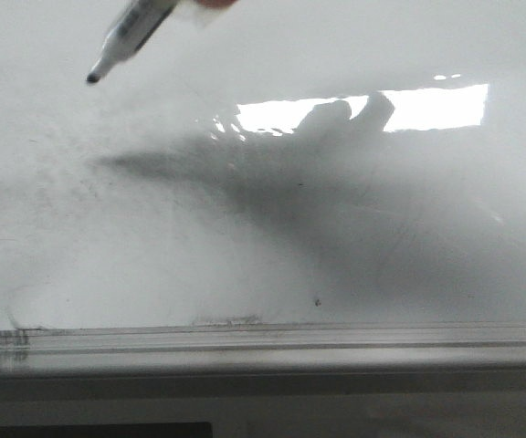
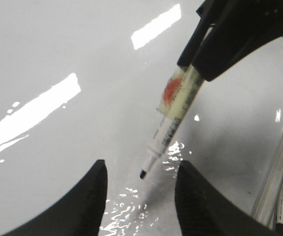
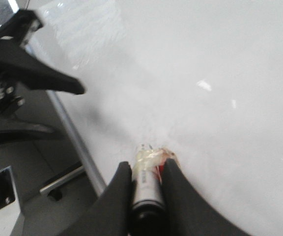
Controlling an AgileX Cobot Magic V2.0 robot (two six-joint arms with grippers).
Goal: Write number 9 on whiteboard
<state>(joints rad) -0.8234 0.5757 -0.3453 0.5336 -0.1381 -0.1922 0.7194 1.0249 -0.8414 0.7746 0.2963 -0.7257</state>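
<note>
The whiteboard [image 1: 354, 265] is glossy white with faint grey smudges, glare and a dark arm shadow. No black number 9 stroke shows on it in any view. My right gripper [image 3: 148, 167] is shut on a marker [image 3: 146, 189] wrapped in tape, seen also in the left wrist view [image 2: 195, 69]. The marker [image 1: 131, 32] slants down to the left at the top left of the front view, its black tip [image 1: 92, 78] apart from its shadow. My left gripper [image 2: 141, 169] is open and empty over the board, its fingers either side of the marker tip [image 2: 143, 173].
A grey metal rail [image 1: 263, 339] runs along the board's near edge, also seen in the wrist views [image 2: 279, 162] [image 3: 77, 142]. The left gripper's fingers [image 3: 48, 76] hang beyond the rail in the right wrist view. Bright glare [image 1: 427, 108] lies on the board at right.
</note>
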